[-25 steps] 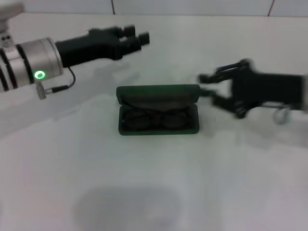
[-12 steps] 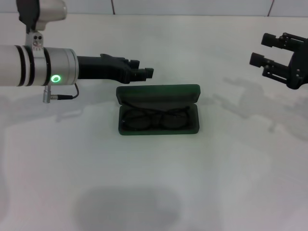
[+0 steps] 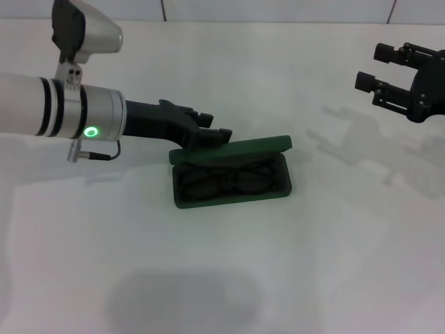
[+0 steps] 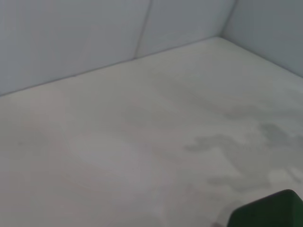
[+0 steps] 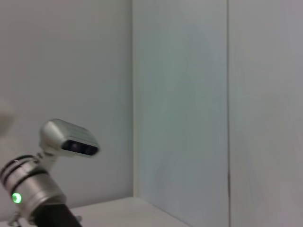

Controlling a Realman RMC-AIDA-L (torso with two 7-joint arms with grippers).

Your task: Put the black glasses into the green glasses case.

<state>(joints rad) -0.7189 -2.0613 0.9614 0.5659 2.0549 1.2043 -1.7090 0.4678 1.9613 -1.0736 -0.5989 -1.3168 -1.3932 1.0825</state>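
The green glasses case lies mid-table with its lid tipped forward, about half shut over the tray. The black glasses lie inside the tray, folded, partly shaded by the lid. My left gripper reaches in from the left, part open, its fingertips resting against the lid's back left edge. A green corner of the case shows in the left wrist view. My right gripper hangs open in the air at the far right, well away from the case.
The white table runs to a tiled wall at the back. The left arm's silver wrist and its camera housing show in the right wrist view.
The left gripper has dropped and moved right onto the case's lid, which has swung from open toward shut. The right gripper pulled away to the right earlier and now barely moves.
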